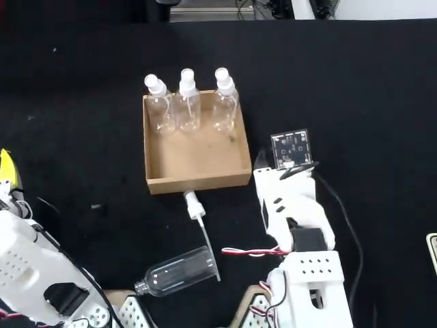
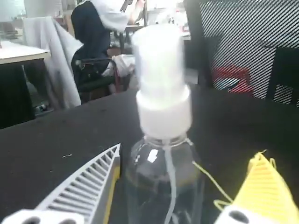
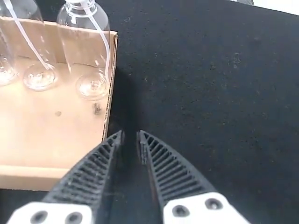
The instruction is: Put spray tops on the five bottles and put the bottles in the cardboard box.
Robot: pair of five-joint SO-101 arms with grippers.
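Note:
Three clear bottles with white spray tops stand along the far wall of the cardboard box. An uncapped bottle lies on its side near the front of the black table, and a loose spray top with its long tube lies just in front of the box. My left gripper is open around a capped bottle, standing upright between the white finger and the yellow one. My right gripper is shut and holds nothing beside the box's right front corner.
The arm bases and a red-and-white cable take up the front edge. A pale object pokes in at the right edge. Black cloth lies open to the right of the box.

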